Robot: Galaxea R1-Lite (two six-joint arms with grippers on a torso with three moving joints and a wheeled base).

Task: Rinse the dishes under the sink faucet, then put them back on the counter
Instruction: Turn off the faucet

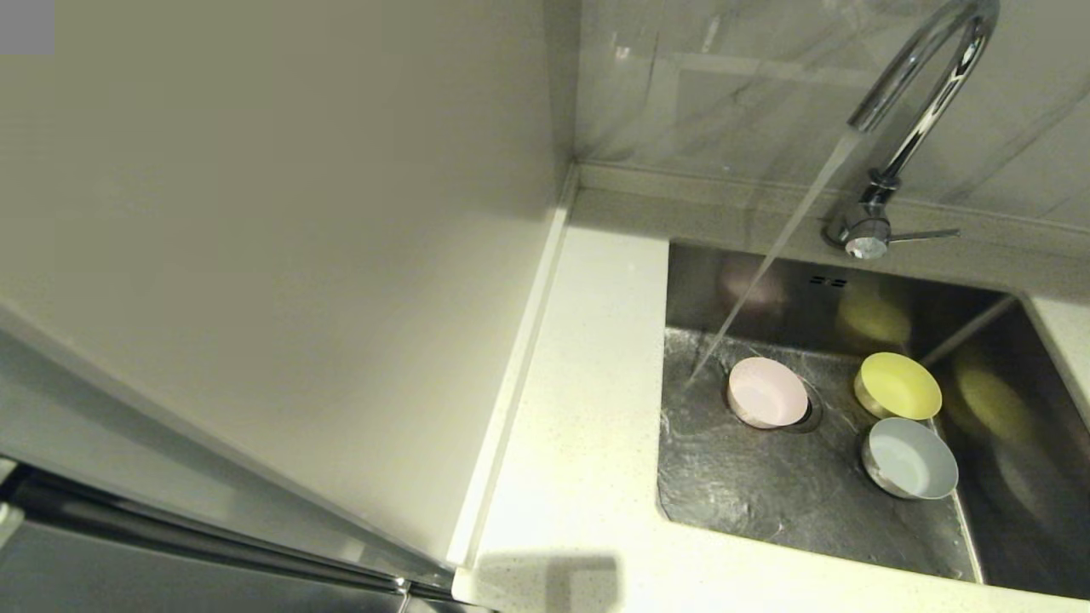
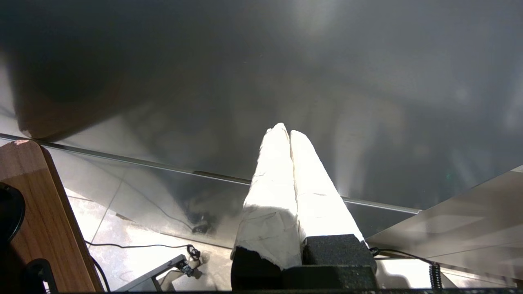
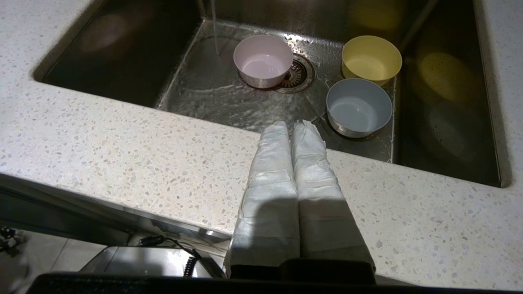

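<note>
Running faucet (image 1: 924, 94) wets sink (image 1: 766, 485) holding 3 bowls (image 1: 766, 392).

pink bowl (image 1: 766, 392) on sink (image 1: 766, 494) strainer | yellow bowl (image 1: 898, 386), grey-blue bowl (image 1: 909, 458) touching | faucet (image 1: 920, 111) running

I see my right gripper (image 3: 291, 125), fingers pressed together, above the white speckled stone counter (image 3: 122, 151) at the brushed steel sink (image 3: 229, 102), where pale pink (image 3: 262, 60), yellow (image 3: 371, 57) and grey-blue (image 3: 358, 107) round bowls sit upright.
</note>
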